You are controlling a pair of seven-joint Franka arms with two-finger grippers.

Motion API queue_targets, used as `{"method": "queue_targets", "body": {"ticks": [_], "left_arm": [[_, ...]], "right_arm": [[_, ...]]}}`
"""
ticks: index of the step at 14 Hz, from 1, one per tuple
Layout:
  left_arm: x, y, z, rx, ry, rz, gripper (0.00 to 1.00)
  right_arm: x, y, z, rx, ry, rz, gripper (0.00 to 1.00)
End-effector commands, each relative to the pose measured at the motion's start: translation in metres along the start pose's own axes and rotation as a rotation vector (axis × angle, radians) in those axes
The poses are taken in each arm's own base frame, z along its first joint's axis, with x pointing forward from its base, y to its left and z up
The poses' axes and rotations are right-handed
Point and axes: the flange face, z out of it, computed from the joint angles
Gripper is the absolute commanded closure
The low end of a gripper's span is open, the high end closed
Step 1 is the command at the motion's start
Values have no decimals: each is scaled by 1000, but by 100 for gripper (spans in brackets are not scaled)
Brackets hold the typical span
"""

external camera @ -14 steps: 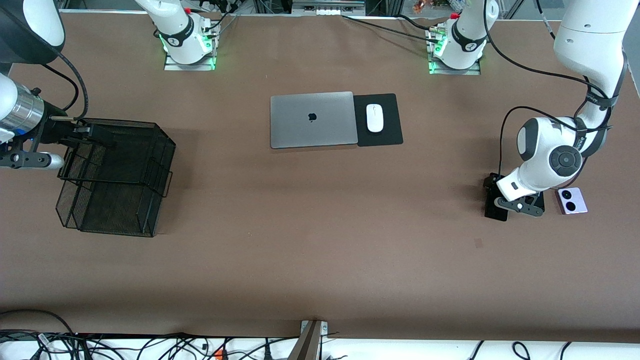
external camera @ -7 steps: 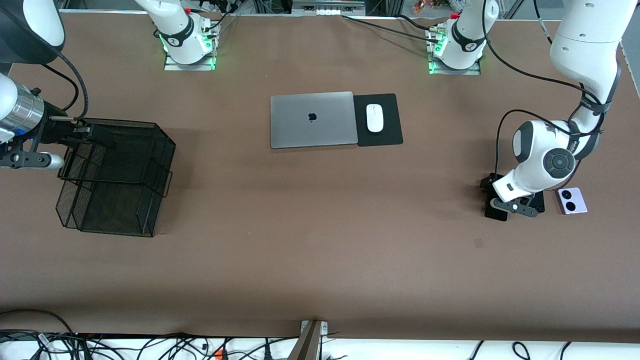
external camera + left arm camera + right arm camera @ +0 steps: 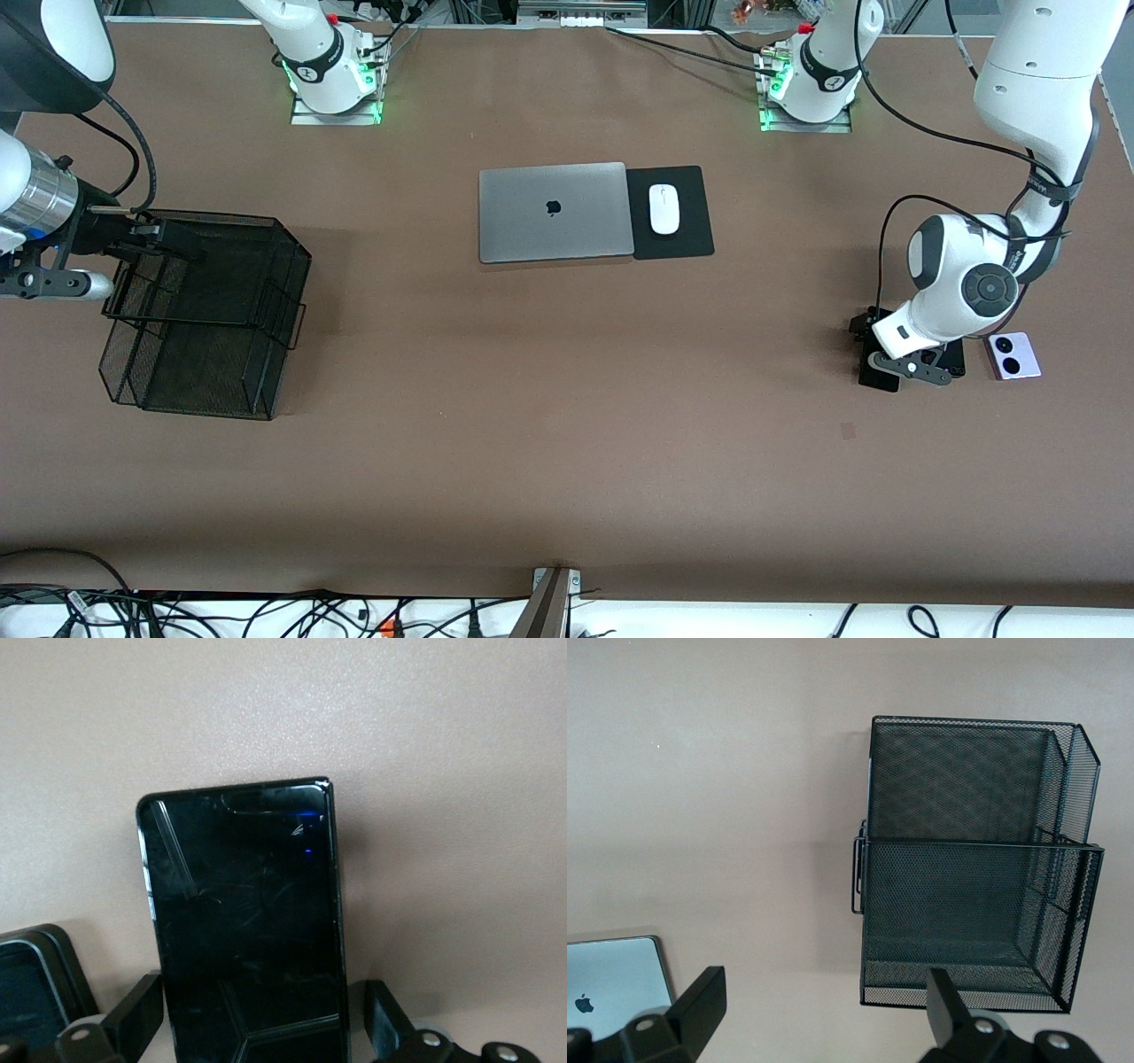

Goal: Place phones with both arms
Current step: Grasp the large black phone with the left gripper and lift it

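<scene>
Judging from how things lie, nothing is placed yet: all three phones sit on the worktop (image 3: 567, 461) toward the left arm's end. The left claw (image 3: 259, 1036) is low over the long black phone (image 3: 244, 921), fingers (image 3: 133, 1019) spread either side of it, not clenched. The small black phone (image 3: 35, 979) lies just beside it, and the lavender phone (image 3: 1012, 355) beside that. The right claw (image 3: 819, 1028) waits released above the empty mesh basket (image 3: 974, 868), apparently the destination. Grasping, carrying and placing all remain.
</scene>
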Motion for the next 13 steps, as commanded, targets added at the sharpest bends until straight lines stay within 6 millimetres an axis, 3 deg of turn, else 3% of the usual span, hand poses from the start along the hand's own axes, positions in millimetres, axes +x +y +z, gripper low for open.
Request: {"method": "queue_targets", "body": {"ticks": [1,4,7,11,13], "left_arm": [[5,-1,10,1,2,-6,5],[8,-2,11,4,12,-16,23],[9,-2,10,4,14,-19,54],[18,-1,0,12,25,-27,60],[26,-5,-16,12,0,-29,60]], "right_arm": [[0,0,-2,16,7,5,0],[0,0,-2,16,7,5,0],[0,0,-3,16,9,5,0],[0,0,-2,16,7,5,0],[0,0,-3,16,9,5,0]]}}
